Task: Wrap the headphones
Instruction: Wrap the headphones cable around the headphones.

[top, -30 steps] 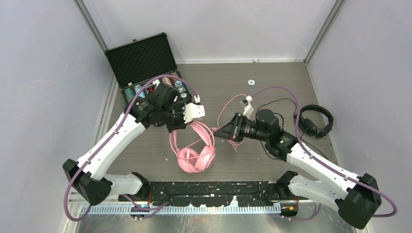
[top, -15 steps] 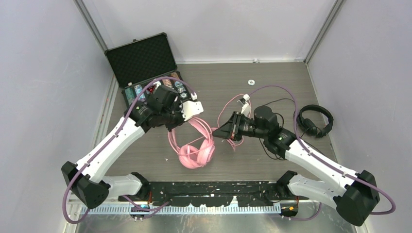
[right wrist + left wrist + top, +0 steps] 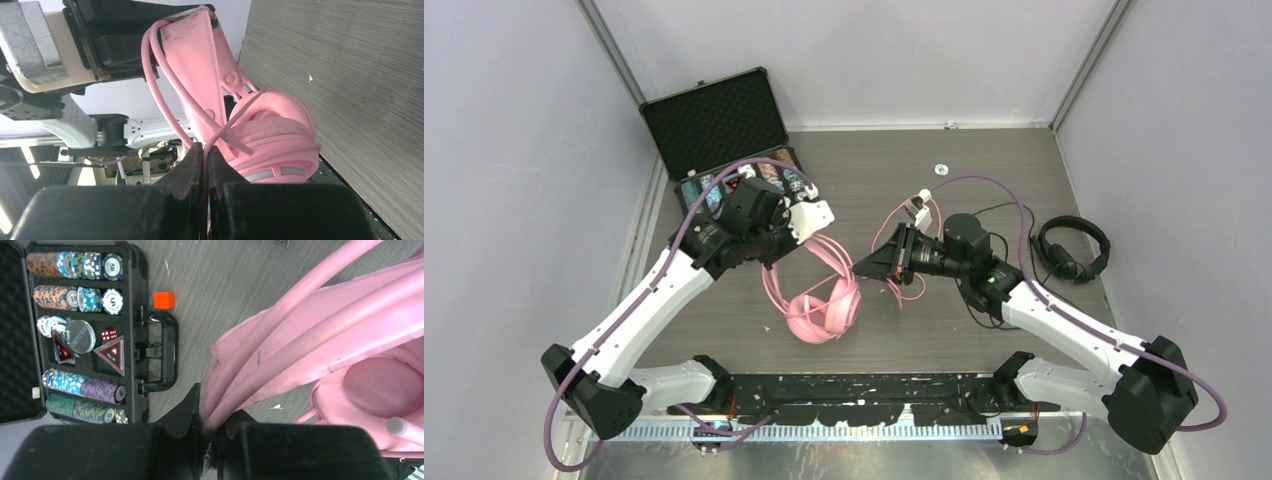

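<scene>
Grey-brown wood-grain covers the counter (image 3: 984,160), boxed in by plain pale walls (image 3: 514,150). At the far-left corner an open black case (image 3: 714,125) holds rows of chips (image 3: 82,265); some chips read "10" and "5", and a triangular marker (image 3: 113,354) reads "ALL IN". An orange cube (image 3: 164,300) lies just beside the case's handle.

In front of the case, the left gripper (image 3: 212,429) is clamped on the headband of the pink headset (image 3: 826,312). This headset sits mid-counter towards the near edge. Its long axis slants from the held band at far left to the ear cups at near right.

The right gripper (image 3: 205,156) is pinched shut on the pink cable (image 3: 159,95). A small white disc (image 3: 941,169) lies by the far edge. The black headset (image 3: 1074,250) rests near the right edge, its thin lead trailing left.
</scene>
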